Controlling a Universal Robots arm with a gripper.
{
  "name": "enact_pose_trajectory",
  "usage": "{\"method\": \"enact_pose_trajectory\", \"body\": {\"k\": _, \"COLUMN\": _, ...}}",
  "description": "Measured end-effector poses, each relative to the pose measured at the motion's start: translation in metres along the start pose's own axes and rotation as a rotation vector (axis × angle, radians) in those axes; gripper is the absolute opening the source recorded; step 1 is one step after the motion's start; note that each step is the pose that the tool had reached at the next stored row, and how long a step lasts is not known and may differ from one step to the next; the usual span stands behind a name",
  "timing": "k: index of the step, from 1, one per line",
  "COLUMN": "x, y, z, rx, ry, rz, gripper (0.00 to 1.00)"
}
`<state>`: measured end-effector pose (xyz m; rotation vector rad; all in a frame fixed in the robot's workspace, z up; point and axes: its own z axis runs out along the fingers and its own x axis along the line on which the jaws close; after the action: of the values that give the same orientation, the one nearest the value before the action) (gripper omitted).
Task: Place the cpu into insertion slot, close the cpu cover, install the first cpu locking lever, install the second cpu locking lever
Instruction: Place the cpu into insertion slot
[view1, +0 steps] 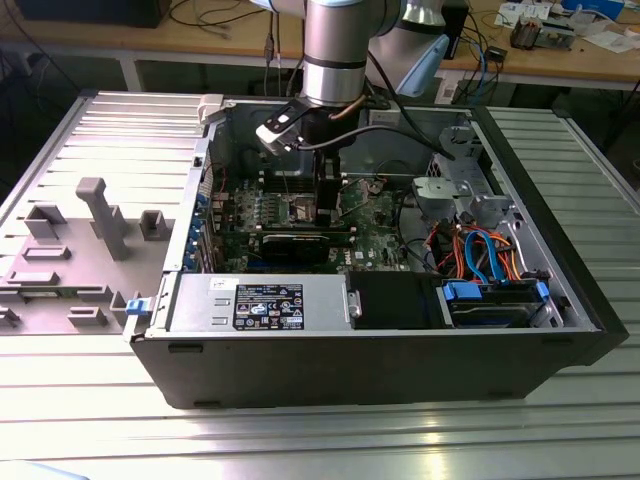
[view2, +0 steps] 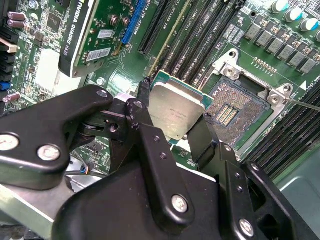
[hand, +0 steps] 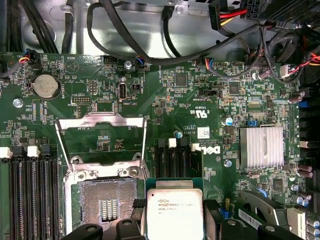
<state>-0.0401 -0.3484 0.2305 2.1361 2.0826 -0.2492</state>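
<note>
In both wrist views my gripper (view2: 172, 122) (hand: 175, 222) is shut on the cpu (view2: 176, 111) (hand: 172, 210), a silver-topped square chip held by two opposite edges between the black fingers (view2: 142, 107). The chip hangs just above the green board, beside the insertion slot (view2: 232, 116) (hand: 107, 205) and not in it. The slot's contact field is bare. The cpu cover (hand: 102, 131) is swung up off the slot and stands open behind it. In the exterior view the arm (view1: 330, 60) reaches down into the open computer case (view1: 360, 350).
Long black memory slots (view2: 200, 35) (hand: 27, 192) flank the socket. A graphics card (view2: 80, 35) stands close by, with a finned heatsink (hand: 261, 147) and black cables (hand: 165, 37) further off. A power supply (view1: 260, 302) and drive bay (view1: 495, 302) line the case's near side.
</note>
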Motion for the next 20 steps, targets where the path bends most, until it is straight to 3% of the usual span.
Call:
{"method": "enact_pose_trajectory", "body": {"k": 9, "x": 0.0002, "y": 0.0000, "z": 0.0008, "rx": 0.0048, "ry": -0.0011, "rz": 0.021, "gripper": 0.55}}
{"method": "enact_pose_trajectory", "body": {"k": 11, "x": -0.0001, "y": 0.0000, "z": 0.0010, "rx": 0.0091, "ry": 0.0359, "rz": 0.033, "gripper": 0.55}}
{"method": "enact_pose_trajectory", "body": {"k": 12, "x": -0.0003, "y": 0.0000, "z": 0.0010, "rx": 0.0098, "ry": 0.0497, "rz": 0.033, "gripper": 0.55}}
{"method": "enact_pose_trajectory", "body": {"k": 13, "x": -0.0007, "y": 0.0001, "z": 0.0009, "rx": 0.0106, "ry": 0.0707, "rz": 0.033, "gripper": 0.55}}
{"method": "enact_pose_trajectory", "body": {"k": 14, "x": -0.0011, "y": 0.0001, "z": 0.0009, "rx": 0.0116, "ry": 0.0962, "rz": 0.032, "gripper": 0.55}}
{"method": "enact_pose_trajectory", "body": {"k": 15, "x": -0.0016, "y": 0.0000, "z": 0.0009, "rx": 0.0124, "ry": 0.1148, "rz": 0.032, "gripper": 0.55}}
{"method": "enact_pose_trajectory", "body": {"k": 17, "x": -0.0023, "y": -0.0005, "z": 0.0010, "rx": 0.0135, "ry": 0.1427, "rz": 0.031, "gripper": 0.55}}
{"method": "enact_pose_trajectory", "body": {"k": 18, "x": -0.0025, "y": -0.0008, "z": 0.0011, "rx": 0.0138, "ry": 0.1528, "rz": 0.031, "gripper": 0.55}}
{"method": "enact_pose_trajectory", "body": {"k": 20, "x": -0.0025, "y": -0.0009, "z": 0.0011, "rx": 0.0108, "ry": 0.1564, "rz": 0.008, "gripper": 0.55}}
